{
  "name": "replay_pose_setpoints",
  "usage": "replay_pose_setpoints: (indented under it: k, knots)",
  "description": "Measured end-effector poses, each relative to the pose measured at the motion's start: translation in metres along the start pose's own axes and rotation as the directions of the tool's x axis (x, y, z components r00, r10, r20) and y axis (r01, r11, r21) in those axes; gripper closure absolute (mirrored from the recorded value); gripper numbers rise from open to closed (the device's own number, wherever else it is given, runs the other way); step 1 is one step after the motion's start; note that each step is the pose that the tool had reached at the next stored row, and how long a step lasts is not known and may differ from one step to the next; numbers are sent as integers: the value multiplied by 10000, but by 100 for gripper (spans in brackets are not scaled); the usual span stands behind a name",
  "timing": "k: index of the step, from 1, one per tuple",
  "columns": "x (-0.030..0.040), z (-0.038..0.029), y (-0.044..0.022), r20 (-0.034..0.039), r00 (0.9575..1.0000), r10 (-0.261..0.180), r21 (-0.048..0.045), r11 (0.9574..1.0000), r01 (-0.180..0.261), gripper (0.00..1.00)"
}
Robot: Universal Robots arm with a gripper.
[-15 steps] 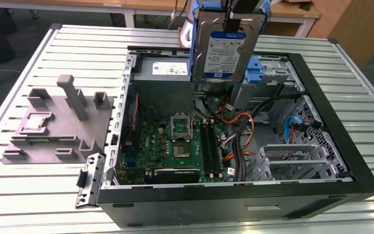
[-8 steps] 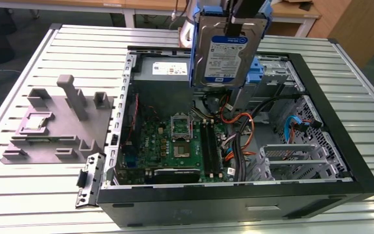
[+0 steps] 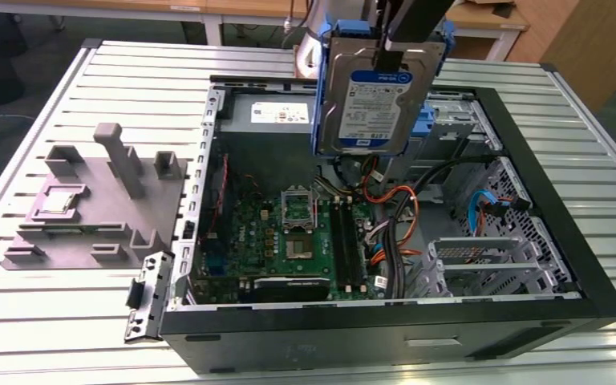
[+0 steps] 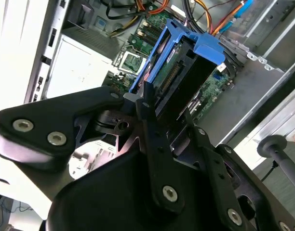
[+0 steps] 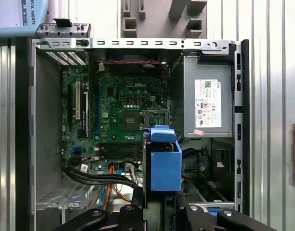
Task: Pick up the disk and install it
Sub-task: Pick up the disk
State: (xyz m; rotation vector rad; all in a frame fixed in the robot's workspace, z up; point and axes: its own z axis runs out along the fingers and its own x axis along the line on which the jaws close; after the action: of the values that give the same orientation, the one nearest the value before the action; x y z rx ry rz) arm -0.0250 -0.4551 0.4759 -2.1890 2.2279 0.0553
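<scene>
The disk (image 3: 375, 103), a silver hard drive with a white-and-blue label and blue carrier rails, hangs upright in the air above the back half of the open computer case (image 3: 565, 241). My gripper (image 3: 399, 46) is shut on its upper edge. Both wrist views look down along the disk (image 4: 182, 67) (image 5: 164, 162) at the motherboard (image 5: 123, 115) far below. In the second wrist view the black fingers (image 4: 148, 103) press on the disk's two sides. The disk touches nothing in the case.
A grey power supply box (image 5: 207, 103) with a white label fills one back corner of the case. Orange and blue cables (image 3: 394, 233) and a metal drive cage (image 3: 480, 261) lie toward the exterior view's right. A grey fixture (image 3: 94, 200) stands on the slatted table.
</scene>
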Motion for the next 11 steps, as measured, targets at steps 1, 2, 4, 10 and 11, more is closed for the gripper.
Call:
replay_pose_setpoints:
  k: [1,2,4,10,11]
  knots:
    - [23,-1,0,0,10000,0,0,10000,0,65]
    - [48,-2,-1,-1,10000,0,-1,10000,0,65]
    - [98,-4,-2,-1,10000,-1,-1,10000,1,65]
    - [250,-9,-5,0,10000,0,0,10000,0,65]
    - [274,-10,-5,0,10000,1,0,10000,-1,65]
